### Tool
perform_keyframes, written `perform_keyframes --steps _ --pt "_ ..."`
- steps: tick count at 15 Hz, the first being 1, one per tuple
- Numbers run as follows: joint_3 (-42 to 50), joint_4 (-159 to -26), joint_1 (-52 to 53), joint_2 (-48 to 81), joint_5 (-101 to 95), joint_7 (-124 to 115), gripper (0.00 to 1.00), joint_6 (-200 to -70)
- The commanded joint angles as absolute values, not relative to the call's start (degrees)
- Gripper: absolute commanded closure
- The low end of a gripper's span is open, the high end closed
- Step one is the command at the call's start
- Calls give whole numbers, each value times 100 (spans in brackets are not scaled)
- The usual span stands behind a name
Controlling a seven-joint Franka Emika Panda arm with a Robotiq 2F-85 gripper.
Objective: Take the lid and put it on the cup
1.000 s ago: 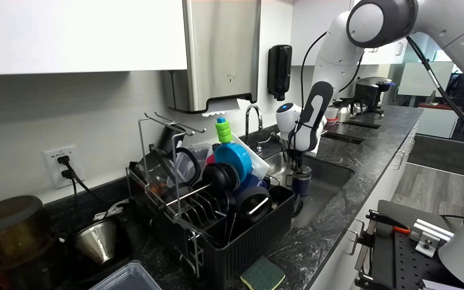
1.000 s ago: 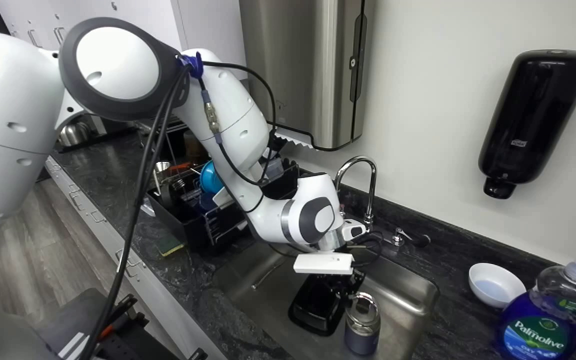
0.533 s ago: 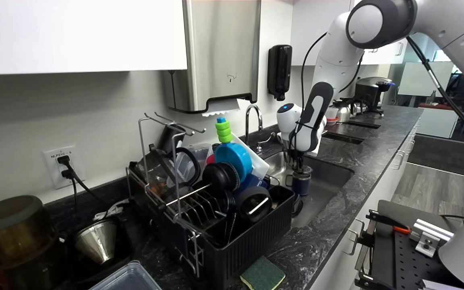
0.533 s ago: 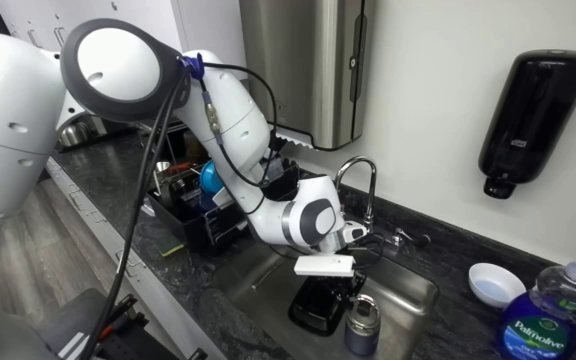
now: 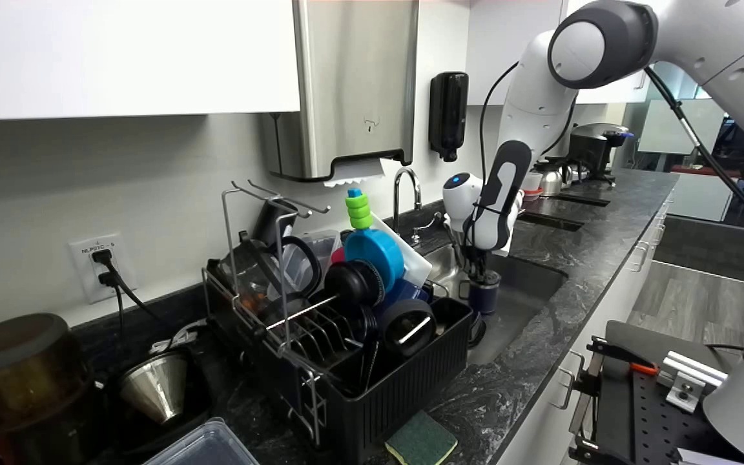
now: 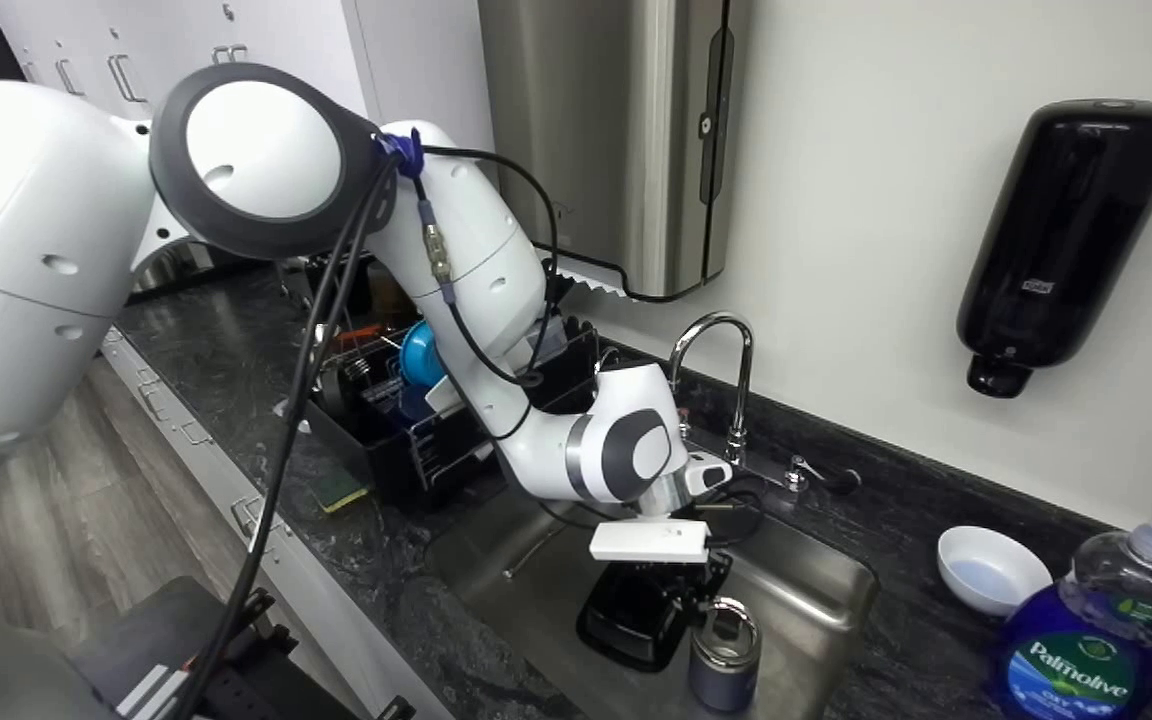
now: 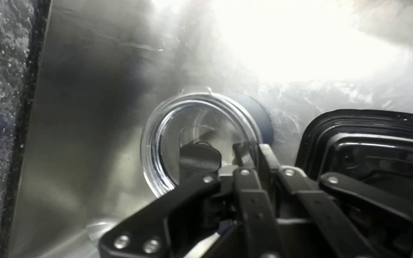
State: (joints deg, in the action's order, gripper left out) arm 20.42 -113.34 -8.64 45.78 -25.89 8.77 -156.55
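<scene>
One pincer (image 7: 256,157) pinches the clear lid (image 7: 195,129) by its rim; the cup (image 6: 724,682) stands upright beneath that lid, just below the pincer.

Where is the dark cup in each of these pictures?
In an exterior view: the cup is right of centre, below mid-height.
In an exterior view: the cup stands near the bottom edge, right of centre.
In the wrist view: near the centre, the cup peeks out past the clear lid.
Shared landmark: the metal sink around the cup.
</scene>
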Motion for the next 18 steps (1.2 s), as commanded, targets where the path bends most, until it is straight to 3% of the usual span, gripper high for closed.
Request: perform_keyframes --steps 1,7,8,9,18 --pt "2095 -11258 -841 4681 -2713 942 97 -15820" --pt "2090 -11256 -859 4694 -2753 979 97 -15910" --pt "2083 -11264 -868 4687 -2749 995 65 -15919" --pt "2093 -11272 -860 4681 -2764 1007 64 -15926" --pt "2164 -11348 -803 4598 -2840 1037 1 -15980"
